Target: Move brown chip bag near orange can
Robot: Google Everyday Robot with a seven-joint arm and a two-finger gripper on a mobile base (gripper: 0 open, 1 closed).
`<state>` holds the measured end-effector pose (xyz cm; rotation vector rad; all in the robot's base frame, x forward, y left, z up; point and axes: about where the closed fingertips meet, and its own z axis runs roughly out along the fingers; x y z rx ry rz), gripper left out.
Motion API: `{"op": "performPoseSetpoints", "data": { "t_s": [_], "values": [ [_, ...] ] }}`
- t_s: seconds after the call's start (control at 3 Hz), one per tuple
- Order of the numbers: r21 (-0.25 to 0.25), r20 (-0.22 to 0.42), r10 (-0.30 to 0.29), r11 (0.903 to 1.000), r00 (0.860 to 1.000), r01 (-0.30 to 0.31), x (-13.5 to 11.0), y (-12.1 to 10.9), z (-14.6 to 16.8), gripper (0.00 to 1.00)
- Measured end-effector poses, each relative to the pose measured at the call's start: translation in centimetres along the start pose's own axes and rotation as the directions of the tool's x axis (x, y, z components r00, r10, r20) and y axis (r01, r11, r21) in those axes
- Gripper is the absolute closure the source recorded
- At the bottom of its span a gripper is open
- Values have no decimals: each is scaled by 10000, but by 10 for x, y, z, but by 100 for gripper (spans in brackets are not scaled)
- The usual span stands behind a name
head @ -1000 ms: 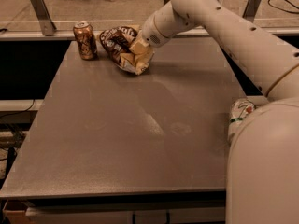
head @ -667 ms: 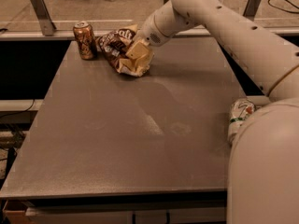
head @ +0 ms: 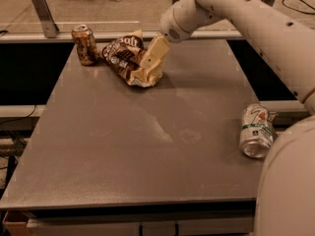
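Note:
The brown chip bag [head: 123, 55] lies crumpled at the far left of the grey table [head: 147, 146]. Its left end almost touches the orange can [head: 84, 44], which stands upright at the table's far left corner. My gripper [head: 150, 65] reaches down from the upper right and is open at the bag's right, cream-edged end, low over the table. The arm crosses the top right of the view.
A silver-white can [head: 256, 130] with a green and red logo lies on its side near the table's right edge, beside the robot's white body [head: 290, 181]. A rail with a metal post [head: 44, 14] runs behind the table.
My gripper has opened fully and moved up a little from the chip bag. The orange can has shifted a little to the left.

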<state>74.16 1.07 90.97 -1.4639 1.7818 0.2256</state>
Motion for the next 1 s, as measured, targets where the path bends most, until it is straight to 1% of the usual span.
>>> {"op": "performPoseSetpoints", "data": {
  "t_s": [0.33,0.67,1.0],
  "values": [
    [415,19,-293,9987,9996,292,1,-4,-48,0],
    [421,380,-704,9967,9968,688,4,7,-103,0],
    [447,386,-751,9963,9964,733,10,7,-109,0]
  ]
}}
